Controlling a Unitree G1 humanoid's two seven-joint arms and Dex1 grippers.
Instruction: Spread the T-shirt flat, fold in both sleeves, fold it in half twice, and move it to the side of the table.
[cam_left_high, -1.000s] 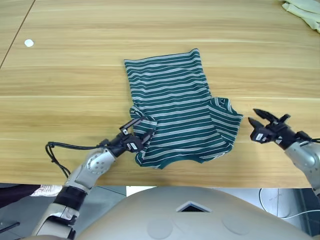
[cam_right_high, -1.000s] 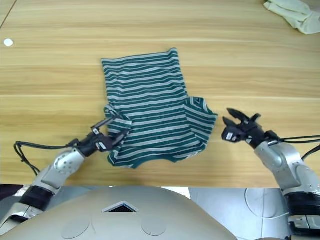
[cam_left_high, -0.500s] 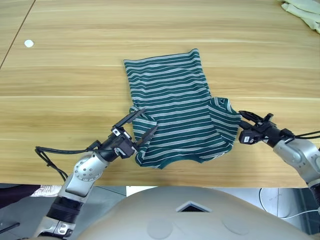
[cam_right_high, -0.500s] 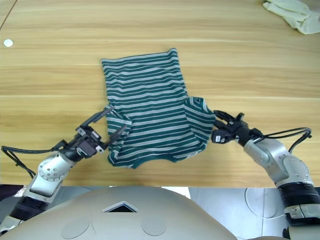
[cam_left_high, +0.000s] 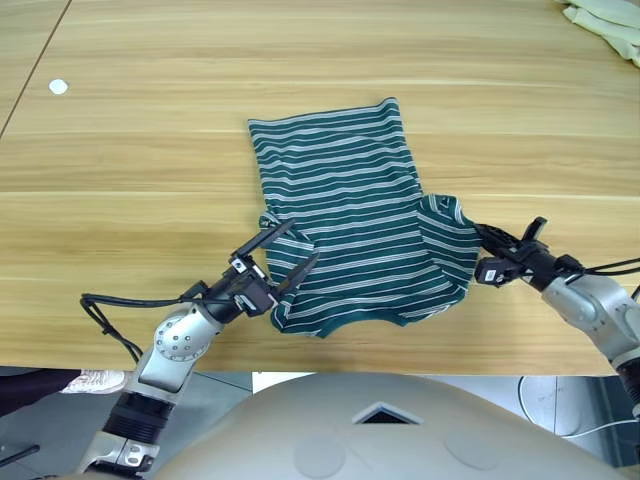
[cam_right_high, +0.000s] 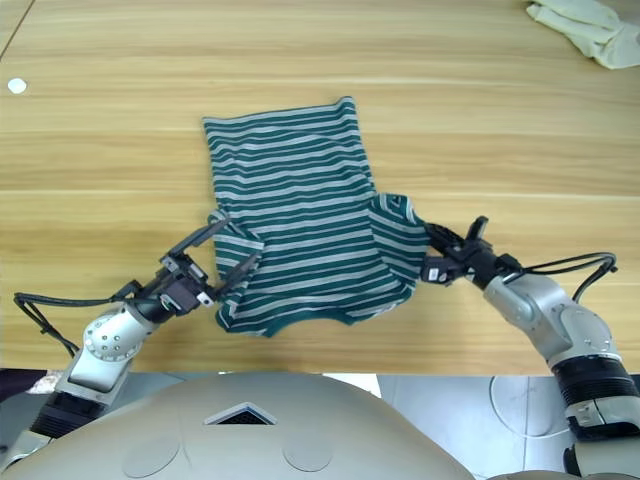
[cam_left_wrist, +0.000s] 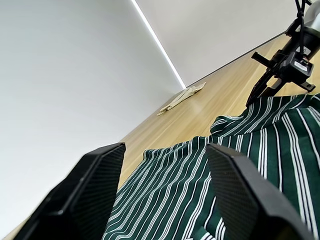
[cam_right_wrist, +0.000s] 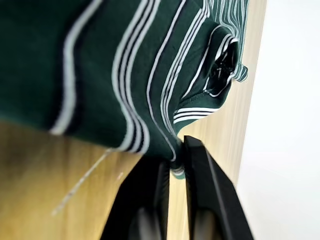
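The green-and-white striped T-shirt lies on the wooden table, partly folded, with bunched sleeves at its near corners. My left gripper stands open at the shirt's near left corner, its fingers wide apart above the fabric. My right gripper sits at the shirt's right edge beside the folded sleeve. The right wrist view shows its fingers pinched on the striped hem.
A pale cloth lies at the table's far right corner, and a small white dot at the far left. A black cable loops by my left arm near the table's front edge.
My left gripper opened at the left sleeve and drew back slightly. My right gripper moved left from open table to the shirt's right edge and closed on it.
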